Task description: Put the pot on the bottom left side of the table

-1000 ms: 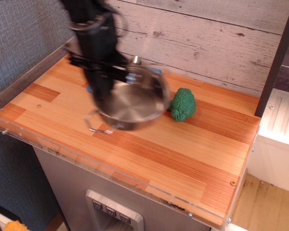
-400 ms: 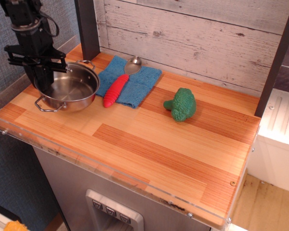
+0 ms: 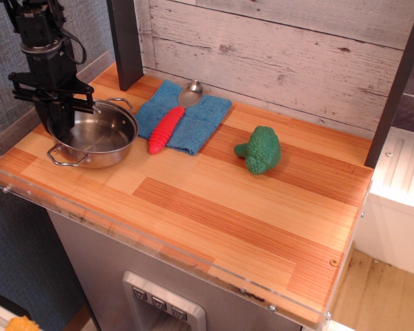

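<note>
Butcher-block planks of light and orange-brown wood make up the table [image 3: 214,207], the largest thing we see, edged with a clear acrylic rim and set on a grey base. It spreads out to the right of and below the black robot gripper [image 3: 58,114], which hangs over its far left end.

Next in size, the shallow round shiny stainless-steel pot [image 3: 95,135] sits directly under the gripper, apparently resting on the wood near the left edge. Its near wire loop handle points toward the front rim and the other toward the back wall. We see the gripper's dark fingers [image 3: 61,117] reaching down at the pot's left rim, with one seemingly inside the bowl, so it looks pinched on that rim, though we cannot tell for sure whether the grip is tight.

Just right of the gripper, beyond the pot, a blue square cloth [image 3: 193,117] lies flat by the back wall. Well off to the right, a green knobbly broccoli-shaped toy [image 3: 261,149] rests alone on the planks. Smallest, a spoon with a red ribbed handle and a metal bowl [image 3: 172,121] lies across the cloth, its handle end close to the pot.
</note>
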Motion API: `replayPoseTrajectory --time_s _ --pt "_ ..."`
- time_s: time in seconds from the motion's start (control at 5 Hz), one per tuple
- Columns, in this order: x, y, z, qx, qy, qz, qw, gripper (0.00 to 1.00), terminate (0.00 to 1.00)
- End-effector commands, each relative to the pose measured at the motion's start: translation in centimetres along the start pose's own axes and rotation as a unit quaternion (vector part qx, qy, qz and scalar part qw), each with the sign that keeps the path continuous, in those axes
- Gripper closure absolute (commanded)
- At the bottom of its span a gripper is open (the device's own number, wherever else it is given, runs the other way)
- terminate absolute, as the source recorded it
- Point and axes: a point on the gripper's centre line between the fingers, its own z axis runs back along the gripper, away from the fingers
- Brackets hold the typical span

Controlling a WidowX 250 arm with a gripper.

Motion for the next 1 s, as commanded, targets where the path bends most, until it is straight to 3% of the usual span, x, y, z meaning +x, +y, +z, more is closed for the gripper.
replayPoseTrajectory --time_s 0.0,0.8 --pt "-1.1 0.9 1.9 0.032 -0.022 -0.028 0.9988 1.0 0.0" --pt "-1.8 2.4 1.8 0.03 -0.022 -0.01 0.9992 1.0 0.0"
